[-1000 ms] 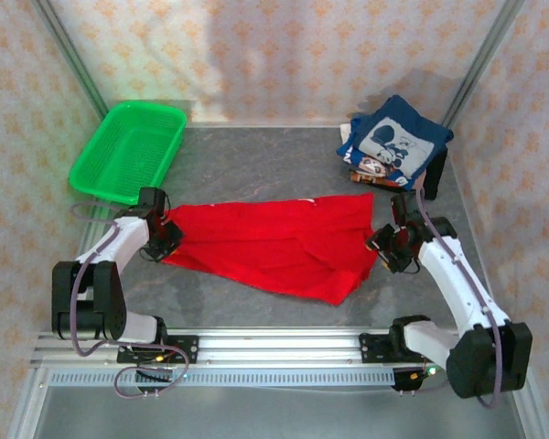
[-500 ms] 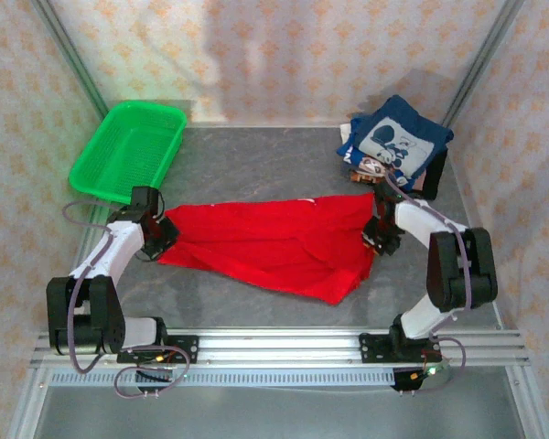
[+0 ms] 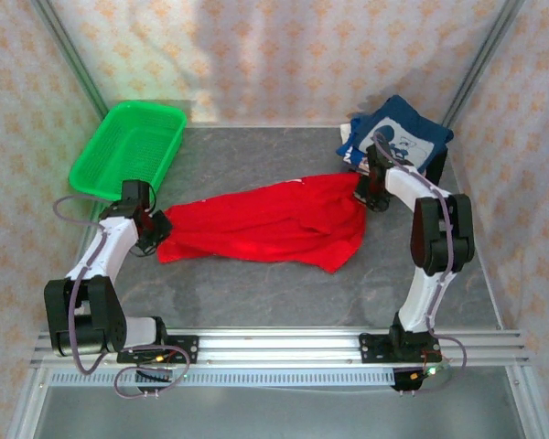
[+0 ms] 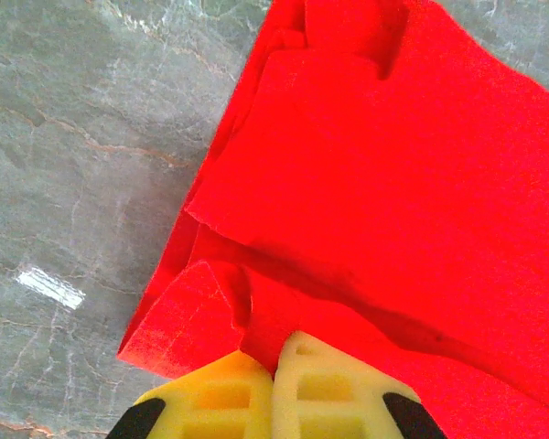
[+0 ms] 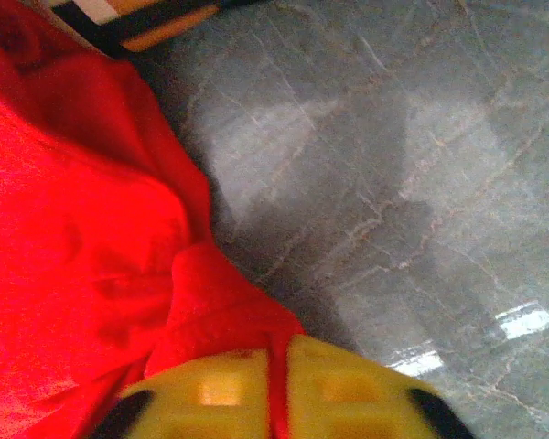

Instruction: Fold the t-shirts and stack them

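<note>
Right now your left gripper (image 3: 154,230) is squeezed tight on the left end of the red t-shirt (image 3: 265,227), with cloth pinched between its yellow pads (image 4: 220,393). Your right gripper (image 3: 366,190) is clamped on the shirt's right corner, a red fold caught in its jaws. The shirt lies stretched across the middle of the tabletop (image 3: 256,293). The navy t-shirt (image 3: 398,137) sits folded in the far right corner, and the green basket (image 3: 128,151) is far left.
</note>
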